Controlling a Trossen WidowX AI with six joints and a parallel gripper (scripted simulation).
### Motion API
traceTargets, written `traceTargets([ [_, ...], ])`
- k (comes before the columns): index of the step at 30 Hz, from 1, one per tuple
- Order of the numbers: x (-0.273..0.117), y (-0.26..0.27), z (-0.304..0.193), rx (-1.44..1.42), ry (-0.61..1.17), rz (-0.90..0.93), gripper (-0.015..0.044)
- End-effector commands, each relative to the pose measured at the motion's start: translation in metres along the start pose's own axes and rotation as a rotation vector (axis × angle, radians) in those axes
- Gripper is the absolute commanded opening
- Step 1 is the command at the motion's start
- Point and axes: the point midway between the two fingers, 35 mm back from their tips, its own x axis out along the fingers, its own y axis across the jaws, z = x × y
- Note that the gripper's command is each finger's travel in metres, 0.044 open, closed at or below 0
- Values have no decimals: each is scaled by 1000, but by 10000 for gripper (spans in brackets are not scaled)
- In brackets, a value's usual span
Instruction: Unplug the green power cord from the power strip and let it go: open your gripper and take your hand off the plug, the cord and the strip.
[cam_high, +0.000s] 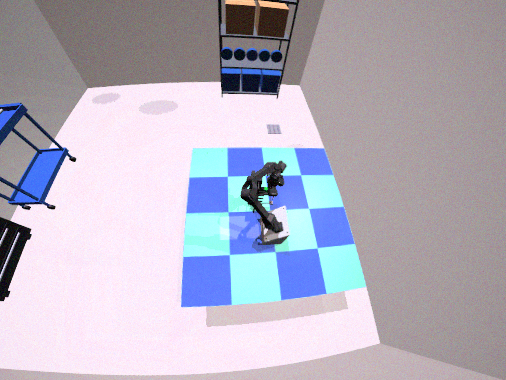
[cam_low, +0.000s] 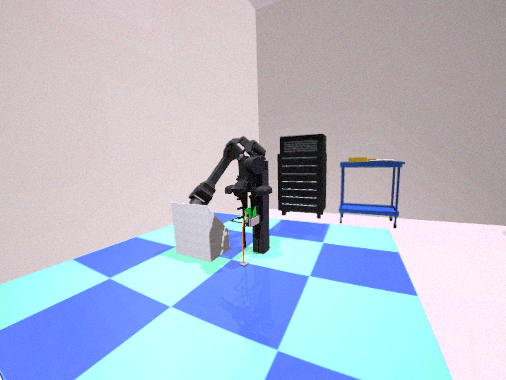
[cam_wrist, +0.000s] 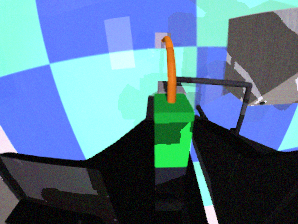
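Seen from the wrist, the gripper (cam_wrist: 172, 137) is clamped on a green plug (cam_wrist: 172, 137), its two dark fingers pressing either side. An orange cord (cam_wrist: 169, 66) rises from the plug's far end and curves toward a small pale block (cam_wrist: 161, 40) on the blue-and-cyan checkered mat (cam_wrist: 80, 23). A grey shape (cam_wrist: 262, 46), possibly the arm's base, sits at upper right.

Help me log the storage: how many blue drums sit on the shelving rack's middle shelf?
5, side by side in one row on the middle shelf of the shelving rack by the far wall. More could hide behind them.
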Motion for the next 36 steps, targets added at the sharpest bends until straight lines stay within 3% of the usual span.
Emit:
traceTargets([
  [1,-10,-3,41,32,-84,3,0],
  [5,-12,-4,48,32,-84,3,0],
  [11,-9,-3,36,17,-85,0,157],
  [36,-15,-2,22,33,-79,2,160],
])
